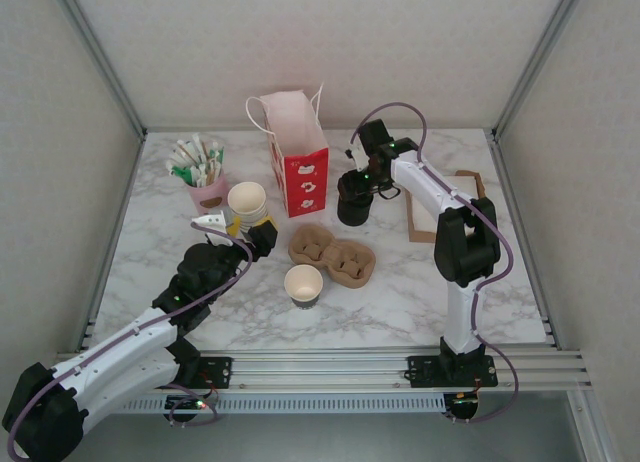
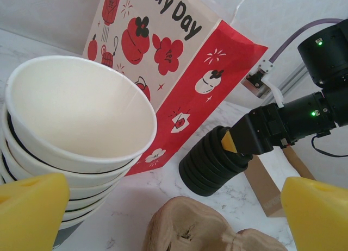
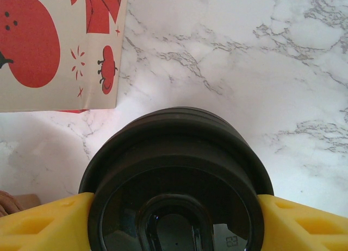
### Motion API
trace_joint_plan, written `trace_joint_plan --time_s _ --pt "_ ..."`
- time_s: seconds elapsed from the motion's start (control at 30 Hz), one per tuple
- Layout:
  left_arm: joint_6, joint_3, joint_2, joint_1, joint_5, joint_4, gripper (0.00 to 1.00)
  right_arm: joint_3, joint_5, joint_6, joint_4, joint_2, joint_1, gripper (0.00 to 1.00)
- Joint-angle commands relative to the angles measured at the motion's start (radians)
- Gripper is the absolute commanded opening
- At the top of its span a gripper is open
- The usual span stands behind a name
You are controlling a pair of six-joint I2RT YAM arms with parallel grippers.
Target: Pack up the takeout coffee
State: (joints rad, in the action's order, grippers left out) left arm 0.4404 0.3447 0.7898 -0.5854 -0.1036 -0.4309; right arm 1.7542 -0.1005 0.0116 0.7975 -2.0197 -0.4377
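Observation:
The takeout coffee cup (image 1: 303, 285), cream with a dark lower part, stands lidless at the front middle of the table. My right gripper (image 1: 356, 186) reaches down over the stack of black lids (image 1: 352, 211). In the right wrist view its yellow fingers (image 3: 38, 224) are on both sides of the top lid (image 3: 174, 169), but the right gripper (image 3: 174, 229) is part open, not shut on it. My left gripper (image 1: 242, 234) hangs open beside the stack of lidless cream cups (image 1: 247, 200), apart from the coffee cup. In the left wrist view, nothing is between the left gripper (image 2: 174, 213) fingers.
A brown pulp cup carrier (image 1: 332, 254) lies between cup and lids. A red and white paper bag (image 1: 298, 162) stands open behind it. A pink cup of sachets (image 1: 205, 177) is at the back left, a brown cardboard piece (image 1: 450, 207) at the right.

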Motion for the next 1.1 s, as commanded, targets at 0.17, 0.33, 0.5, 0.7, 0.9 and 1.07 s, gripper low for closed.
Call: trace_joint_plan --time_s 0.17,0.33,0.5,0.7,0.9,1.07 --pt "-0.014 -0.009 0.005 0.009 0.013 -0.034 1.0 0.02 -0.007 -0.016 0.015 0.027 -0.013 0.71" --pt "-0.014 -0.006 0.011 0.009 0.017 -0.034 1.0 0.018 -0.013 -0.021 0.016 0.032 -0.013 0.71" --pt "-0.015 -0.007 0.014 0.009 0.021 -0.035 1.0 0.021 -0.017 -0.022 0.02 0.036 -0.013 0.71" --pt "-0.015 -0.005 0.02 0.009 0.027 -0.037 1.0 0.022 -0.037 -0.029 0.019 0.039 -0.01 0.71" --pt "-0.015 -0.006 0.022 0.009 0.03 -0.039 1.0 0.025 -0.044 -0.035 0.02 0.042 -0.006 0.72" --pt "-0.014 -0.005 0.024 0.009 0.034 -0.04 1.0 0.02 -0.056 -0.04 0.02 0.045 0.0 0.72"
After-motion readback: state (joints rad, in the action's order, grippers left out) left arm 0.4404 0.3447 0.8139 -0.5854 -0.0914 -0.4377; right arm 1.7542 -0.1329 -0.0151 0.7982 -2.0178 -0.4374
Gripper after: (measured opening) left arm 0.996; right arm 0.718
